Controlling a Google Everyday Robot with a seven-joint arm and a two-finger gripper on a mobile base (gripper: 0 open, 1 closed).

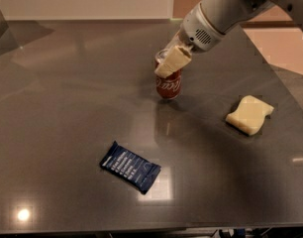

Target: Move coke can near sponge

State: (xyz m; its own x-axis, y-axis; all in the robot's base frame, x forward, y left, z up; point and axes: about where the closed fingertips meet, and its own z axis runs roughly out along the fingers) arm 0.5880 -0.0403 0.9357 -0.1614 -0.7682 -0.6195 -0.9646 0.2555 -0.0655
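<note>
The coke can (169, 86) is red with white script and is held upright just above the middle of the dark table (62, 108). My gripper (170, 59) comes down from the upper right and is shut on the can's top. One cream finger (172, 62) lies across the can's front rim, and the other is hidden behind the can. The pale yellow sponge (249, 114) lies to the right of the can, well apart from it.
A flat dark-blue snack wrapper (130, 166) lies in front of the can, toward the table's near edge. The table's right edge runs diagonally behind the sponge. My arm (226, 11) reaches in from the upper right corner.
</note>
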